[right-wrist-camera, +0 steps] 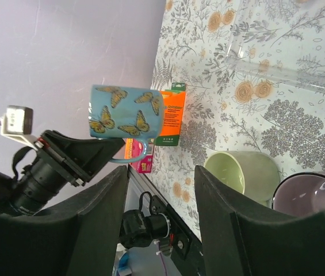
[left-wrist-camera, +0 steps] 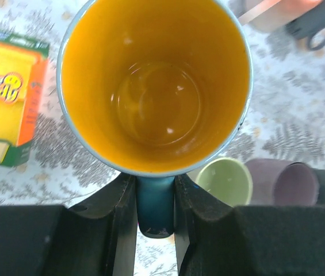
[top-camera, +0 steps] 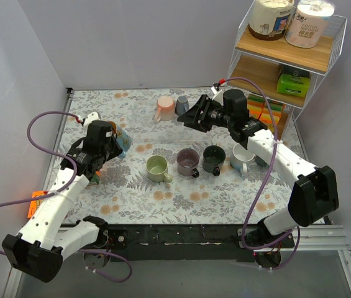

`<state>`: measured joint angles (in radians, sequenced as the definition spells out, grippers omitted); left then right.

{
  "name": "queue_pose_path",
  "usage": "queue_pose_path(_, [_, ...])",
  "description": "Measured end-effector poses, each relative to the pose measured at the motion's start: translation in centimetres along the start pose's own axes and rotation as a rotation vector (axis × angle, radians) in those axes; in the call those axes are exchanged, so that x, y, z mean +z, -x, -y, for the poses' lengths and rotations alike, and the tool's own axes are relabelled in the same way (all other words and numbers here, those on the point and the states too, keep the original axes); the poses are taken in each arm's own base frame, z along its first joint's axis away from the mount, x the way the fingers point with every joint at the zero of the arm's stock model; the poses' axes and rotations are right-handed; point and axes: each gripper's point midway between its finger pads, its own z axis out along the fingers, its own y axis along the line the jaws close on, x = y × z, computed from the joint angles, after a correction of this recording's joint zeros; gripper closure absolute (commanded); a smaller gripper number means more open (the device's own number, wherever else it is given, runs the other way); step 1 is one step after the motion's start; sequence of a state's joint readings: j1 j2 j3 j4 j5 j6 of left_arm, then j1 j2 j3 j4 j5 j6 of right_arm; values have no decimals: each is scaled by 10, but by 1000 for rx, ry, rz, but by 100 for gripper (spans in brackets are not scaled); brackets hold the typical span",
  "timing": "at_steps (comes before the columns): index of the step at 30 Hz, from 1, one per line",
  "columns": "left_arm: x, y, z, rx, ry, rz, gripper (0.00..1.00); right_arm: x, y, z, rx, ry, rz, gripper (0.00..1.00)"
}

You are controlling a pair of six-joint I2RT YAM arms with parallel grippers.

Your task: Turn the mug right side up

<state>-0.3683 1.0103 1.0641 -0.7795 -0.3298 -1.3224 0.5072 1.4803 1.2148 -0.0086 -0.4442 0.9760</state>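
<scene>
The blue butterfly mug (top-camera: pixel 123 141) has an orange inside (left-wrist-camera: pixel 156 98) and is held above the left side of the table, its mouth facing up toward the left wrist camera. My left gripper (top-camera: pixel 113 148) is shut on the mug's blue handle (left-wrist-camera: pixel 155 201), with a finger on each side of it. The mug also shows in the right wrist view (right-wrist-camera: pixel 125 118), off the table. My right gripper (top-camera: pixel 189 118) is open and empty (right-wrist-camera: pixel 161 190). It hovers over the back middle of the table, facing the left arm.
A row of upright mugs stands mid-table: green (top-camera: pixel 157 167), purple (top-camera: pixel 187 161), dark (top-camera: pixel 212 159) and white (top-camera: pixel 242 158). A pink mug (top-camera: pixel 165 108) and a grey mug (top-camera: pixel 182 104) stand at the back. An orange box (left-wrist-camera: pixel 10 98) lies at the left. A wire shelf (top-camera: pixel 287 62) is at the right.
</scene>
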Motion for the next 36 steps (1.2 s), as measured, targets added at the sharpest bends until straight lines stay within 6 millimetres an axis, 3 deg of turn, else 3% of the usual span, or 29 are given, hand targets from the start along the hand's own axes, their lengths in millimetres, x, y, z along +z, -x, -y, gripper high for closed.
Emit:
queue_pose_path(8, [11,-68,-47,33,98,-126,100,-1,5,4,-3,-5,9,42])
queue_pose_path(13, [18,-108,-55,55,117,-197,100,-1,5,5,-3,-6,6,42])
queue_pose_path(18, [24,-133,-56,91,103,-222,100,-2,8,6,-1,-7,9,41])
queue_pose_path(26, [37,-136,-40,168,74,-177,100,-4,11,8,2,-9,15,41])
queue_pose_path(33, [40,-134,-42,177,116,-133,100,-4,10,8,2,-4,9,41])
queue_pose_path(36, [40,-134,-42,173,136,-113,95,-4,10,8,3,-3,7,41])
